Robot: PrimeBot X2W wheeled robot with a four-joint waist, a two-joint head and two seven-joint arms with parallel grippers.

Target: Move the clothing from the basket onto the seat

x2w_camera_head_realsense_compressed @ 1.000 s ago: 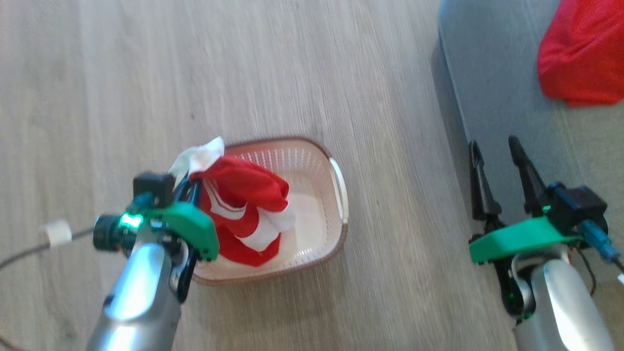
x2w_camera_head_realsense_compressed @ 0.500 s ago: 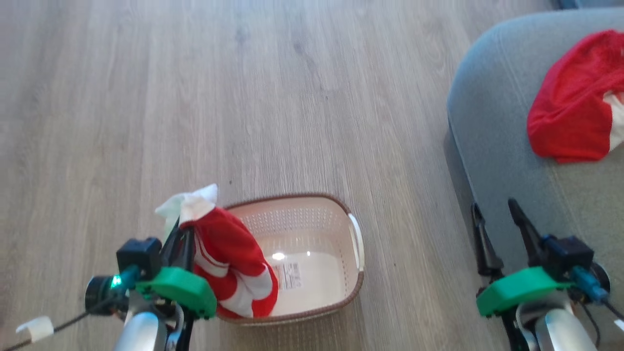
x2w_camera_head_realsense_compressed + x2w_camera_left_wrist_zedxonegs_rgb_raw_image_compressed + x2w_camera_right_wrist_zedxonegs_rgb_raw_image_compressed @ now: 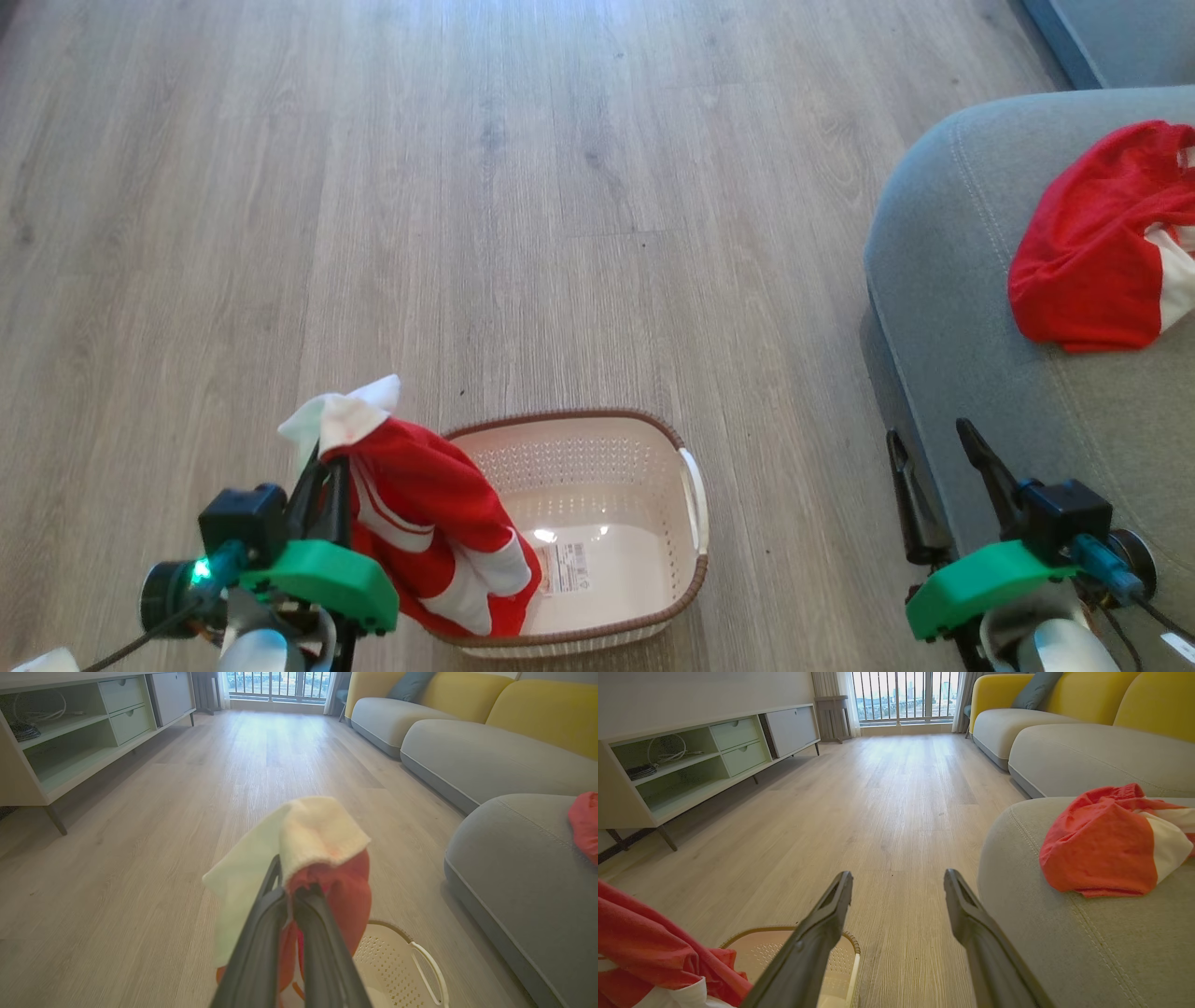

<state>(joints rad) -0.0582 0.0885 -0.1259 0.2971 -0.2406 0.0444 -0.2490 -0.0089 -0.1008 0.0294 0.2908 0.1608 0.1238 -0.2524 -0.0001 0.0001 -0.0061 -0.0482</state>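
Wooden floor [image 3: 560, 187] runs across the head view; on it stands the basket [image 3: 597, 417], its bottom bare but for a label; the left tool [image 3: 325, 471] holds a red garment [image 3: 420, 523] by a white corner, and the cloth hangs over the basket's near-left side; whether the hem clears the rim I cannot tell; to the right lies the seat [image 3: 980, 373] with a second red garment [image 3: 1083, 271] already on it; the right tool [image 3: 929, 434] stands empty at the seat's edge, fingers apart. Left wrist view: both fingers press together on the bunched fabric; a low shelf unit [image 3: 70, 742] stands far left. Right wrist view: the spread fingers frame bare floor between basket and seat. Likely risks: the thin pinch could slip on the way across and drop the garment on the floor; the trailing hem could catch the rim and tip the basket.
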